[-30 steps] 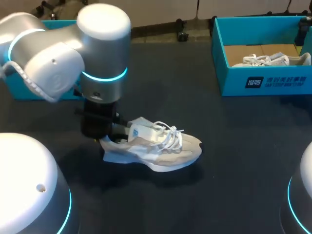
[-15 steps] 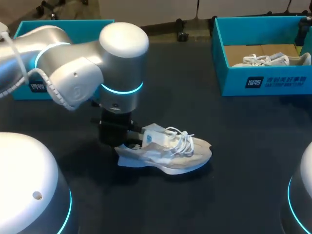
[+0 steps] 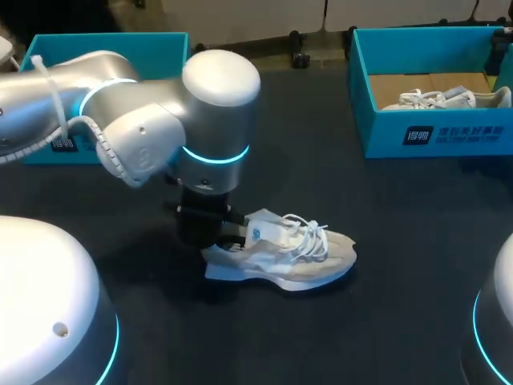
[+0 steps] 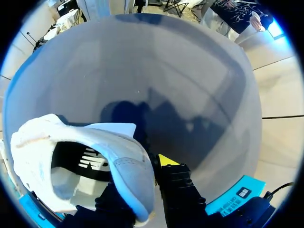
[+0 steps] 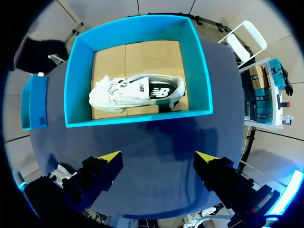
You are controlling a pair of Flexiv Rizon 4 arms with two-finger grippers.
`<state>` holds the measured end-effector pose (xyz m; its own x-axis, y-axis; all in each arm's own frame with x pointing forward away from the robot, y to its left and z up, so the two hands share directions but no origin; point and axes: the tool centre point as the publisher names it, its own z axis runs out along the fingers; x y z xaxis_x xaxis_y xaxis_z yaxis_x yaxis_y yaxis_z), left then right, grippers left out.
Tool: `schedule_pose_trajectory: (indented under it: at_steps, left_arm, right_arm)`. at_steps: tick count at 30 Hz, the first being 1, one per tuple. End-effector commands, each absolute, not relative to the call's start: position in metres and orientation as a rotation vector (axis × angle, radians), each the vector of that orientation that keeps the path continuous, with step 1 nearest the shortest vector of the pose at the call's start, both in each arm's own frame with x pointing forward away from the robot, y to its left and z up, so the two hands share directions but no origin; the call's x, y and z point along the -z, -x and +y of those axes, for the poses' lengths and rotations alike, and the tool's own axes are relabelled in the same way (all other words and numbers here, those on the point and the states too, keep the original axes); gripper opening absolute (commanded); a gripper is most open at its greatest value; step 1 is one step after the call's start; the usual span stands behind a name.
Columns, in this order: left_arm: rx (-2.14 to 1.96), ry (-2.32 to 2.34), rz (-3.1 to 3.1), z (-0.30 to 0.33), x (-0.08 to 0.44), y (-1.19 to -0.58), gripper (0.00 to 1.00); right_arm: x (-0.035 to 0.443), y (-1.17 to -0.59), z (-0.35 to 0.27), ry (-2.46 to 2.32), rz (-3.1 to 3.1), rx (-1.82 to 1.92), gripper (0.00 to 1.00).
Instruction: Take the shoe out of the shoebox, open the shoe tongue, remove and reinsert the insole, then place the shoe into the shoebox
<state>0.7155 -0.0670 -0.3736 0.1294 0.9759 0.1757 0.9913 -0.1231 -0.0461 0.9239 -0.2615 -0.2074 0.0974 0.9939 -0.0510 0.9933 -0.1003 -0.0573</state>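
Counted 2 white shoes: loose shoe (image 3: 280, 255) on the table (image 3: 377, 208), boxed shoe (image 5: 135, 92). There were 2 teal shoeboxes: right shoebox (image 3: 437, 138) and left shoebox (image 3: 104, 40). 2 arms showed in the head view: left arm (image 3: 160, 136), right arm (image 3: 498, 329). 2 grippers, one per wrist view: left gripper (image 4: 142, 178), right gripper (image 5: 159, 162). Yellow tips visible: 2 on the right, 1 on the left. 1 table.

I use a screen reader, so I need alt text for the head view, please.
The left arm extends over a dark table, its end effector gripping the heel of a pale sneaker, toe pointing right. A teal shoebox at the far right holds another white shoe; a second teal box sits behind the arm.
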Motion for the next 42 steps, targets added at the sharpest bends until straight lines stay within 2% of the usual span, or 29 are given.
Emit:
schedule_pose_trajectory:
  at_steps: [1, 14, 16, 17, 18, 19, 20, 32, 42]
  left_arm:
    - [0.174, 2.234, -1.967, -0.075, 0.380, -0.712, 0.00]
    - [0.194, 2.180, -2.012, -0.084, 0.390, -0.707, 0.00]
    - [0.198, 2.179, -2.012, -0.085, 0.390, -0.707, 0.18]
    - [0.201, 2.180, -2.014, -0.085, 0.388, -0.707, 0.47]
    - [0.201, 2.182, -2.019, -0.086, 0.387, -0.708, 0.56]
    - [0.198, 2.182, -2.022, -0.086, 0.385, -0.708, 0.71]
    - [0.192, 2.184, -2.025, -0.086, 0.383, -0.708, 1.00]
    - [0.038, 2.195, -2.155, -0.081, 0.322, -0.704, 1.00]
    - [-0.446, 1.766, -2.569, -0.053, 0.258, -0.689, 1.00]
  right_arm:
    - [0.207, -0.924, -0.261, 2.323, -2.102, -0.121, 1.00]
    - [0.207, -0.924, -0.261, 2.323, -2.102, -0.121, 1.00]
    - [0.207, -0.924, -0.261, 2.323, -2.102, -0.121, 1.00]
    - [0.207, -0.924, -0.261, 2.323, -2.102, -0.121, 1.00]
    - [0.207, -0.924, -0.261, 2.323, -2.102, -0.121, 1.00]
    - [0.207, -0.924, -0.261, 2.323, -2.102, -0.121, 1.00]
    - [0.207, -0.924, -0.261, 2.323, -2.102, -0.121, 1.00]
    - [0.207, -0.924, -0.261, 2.323, -2.102, -0.121, 1.00]
    - [0.207, -0.924, -0.261, 2.323, -2.102, -0.121, 1.00]
